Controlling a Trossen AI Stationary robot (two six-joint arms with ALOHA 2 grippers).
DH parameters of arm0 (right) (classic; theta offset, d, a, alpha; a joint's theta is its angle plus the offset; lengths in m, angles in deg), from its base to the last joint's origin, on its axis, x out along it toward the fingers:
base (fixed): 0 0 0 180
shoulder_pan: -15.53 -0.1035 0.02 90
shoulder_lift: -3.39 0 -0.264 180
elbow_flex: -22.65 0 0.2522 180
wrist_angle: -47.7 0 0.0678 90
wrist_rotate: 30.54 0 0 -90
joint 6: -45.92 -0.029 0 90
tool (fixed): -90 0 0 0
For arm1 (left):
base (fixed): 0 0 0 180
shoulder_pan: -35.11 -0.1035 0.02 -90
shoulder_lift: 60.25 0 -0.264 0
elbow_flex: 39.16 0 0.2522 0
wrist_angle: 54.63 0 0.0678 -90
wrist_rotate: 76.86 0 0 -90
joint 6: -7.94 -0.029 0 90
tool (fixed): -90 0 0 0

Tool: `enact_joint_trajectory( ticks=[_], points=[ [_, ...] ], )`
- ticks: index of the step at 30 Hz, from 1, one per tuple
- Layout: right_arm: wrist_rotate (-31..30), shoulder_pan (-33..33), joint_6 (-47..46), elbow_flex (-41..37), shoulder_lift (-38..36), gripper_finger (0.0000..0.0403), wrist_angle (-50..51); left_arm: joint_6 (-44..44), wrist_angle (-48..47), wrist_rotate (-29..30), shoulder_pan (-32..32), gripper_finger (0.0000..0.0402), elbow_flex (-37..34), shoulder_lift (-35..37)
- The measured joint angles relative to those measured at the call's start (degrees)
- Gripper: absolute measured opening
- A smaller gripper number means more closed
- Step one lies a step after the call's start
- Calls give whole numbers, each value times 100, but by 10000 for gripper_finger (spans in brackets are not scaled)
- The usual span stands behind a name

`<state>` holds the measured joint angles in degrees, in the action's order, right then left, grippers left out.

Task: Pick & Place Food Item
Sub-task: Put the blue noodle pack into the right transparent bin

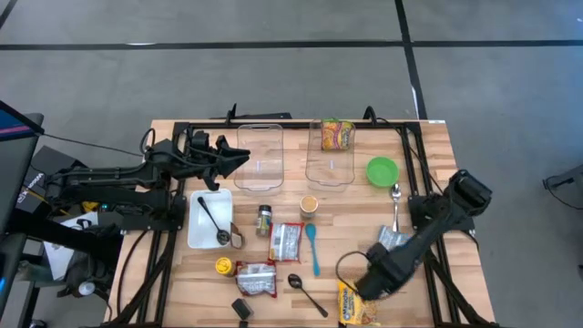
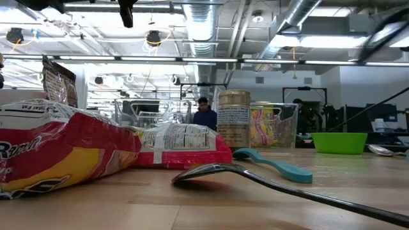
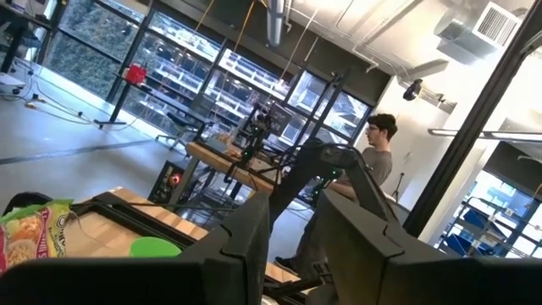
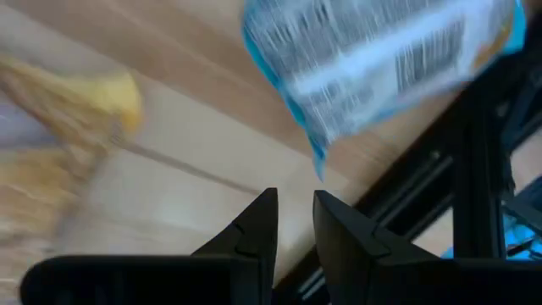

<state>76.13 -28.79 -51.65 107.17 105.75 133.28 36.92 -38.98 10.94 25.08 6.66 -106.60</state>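
The right gripper [image 1: 372, 284] hangs low over the near right of the bench [image 1: 428, 301], its fingers [image 4: 258, 229] drawn nearly together with nothing visibly between them, just above a yellow noodle packet [image 1: 353, 308]. A silver-blue packet [image 1: 393, 239] lies just beyond it. Closing this narrowly, it risks pinching air or only a crinkled edge, so the packet could slip. The left gripper [image 1: 239, 157] waits far left, nearly closed and empty. Of two clear tubs, the right tub [image 1: 330, 162] holds one snack bag [image 1: 337, 133]; the left tub [image 1: 259, 157] and green bowl [image 1: 382, 170] look empty.
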Motion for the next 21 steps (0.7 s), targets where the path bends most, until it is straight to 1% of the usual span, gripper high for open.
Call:
enact_joint_trajectory(
  ticks=[6, 8, 15, 18, 21],
  points=[
    [-70, -464, -340, 0, 1, 71, -29, 0, 26, 0, 1, 102, 0, 0],
    [-203, -565, -341, -13, 1, 71, -42, 1, 26, 0, 1, 102, 0, 0],
    [-304, -664, -309, -488, 3, 72, -673, -1, 24, 0, 1, 102, 0, 0],
    [-307, -659, -246, -544, 3, 81, -665, 0, 24, 0, 1, 102, 0, 0],
    [-305, -651, -83, -542, 3, 104, -588, 0, 22, 0, 1, 102, 0, 0]
  ],
)
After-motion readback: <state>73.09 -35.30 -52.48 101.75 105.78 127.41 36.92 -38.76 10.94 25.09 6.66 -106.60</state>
